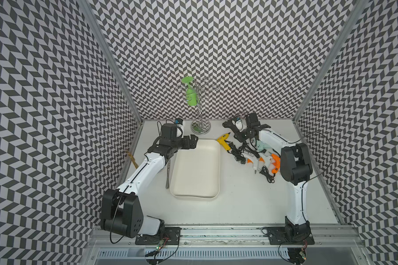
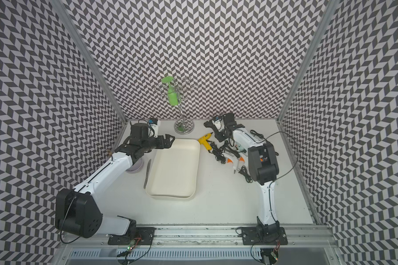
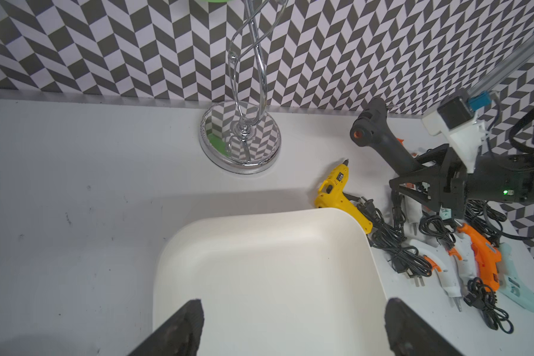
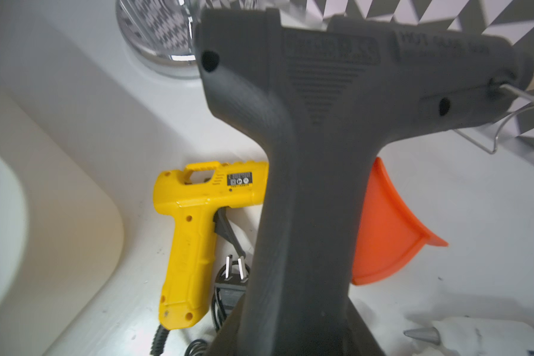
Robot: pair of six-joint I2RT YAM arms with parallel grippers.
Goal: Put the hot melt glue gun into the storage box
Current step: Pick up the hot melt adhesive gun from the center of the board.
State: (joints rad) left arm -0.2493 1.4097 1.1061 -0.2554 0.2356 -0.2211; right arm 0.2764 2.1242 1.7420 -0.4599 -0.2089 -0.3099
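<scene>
The storage box (image 1: 195, 169) (image 2: 172, 169) is a cream-white shallow tray, empty, in the middle of the table. My right gripper (image 1: 243, 135) (image 3: 415, 169) is shut on the handle of a dark grey hot melt glue gun (image 1: 228, 125) (image 3: 383, 138) (image 4: 321, 123) with an orange trigger, held off the table at the back, to the right of the box. A yellow glue gun (image 1: 224, 143) (image 4: 191, 231) lies below it beside the box's far right corner. My left gripper (image 1: 192, 140) (image 3: 293, 311) hangs open and empty over the box's far left corner.
Several more glue guns, white (image 1: 253, 160), orange (image 1: 275, 164) and mint (image 1: 261, 145), lie tangled in black cables (image 1: 239, 151) to the right of the box. A chrome rack (image 1: 200, 127) with a green goblet (image 1: 190, 94) stands at the back. Metal tweezers (image 1: 168, 174) lie along the box's left side.
</scene>
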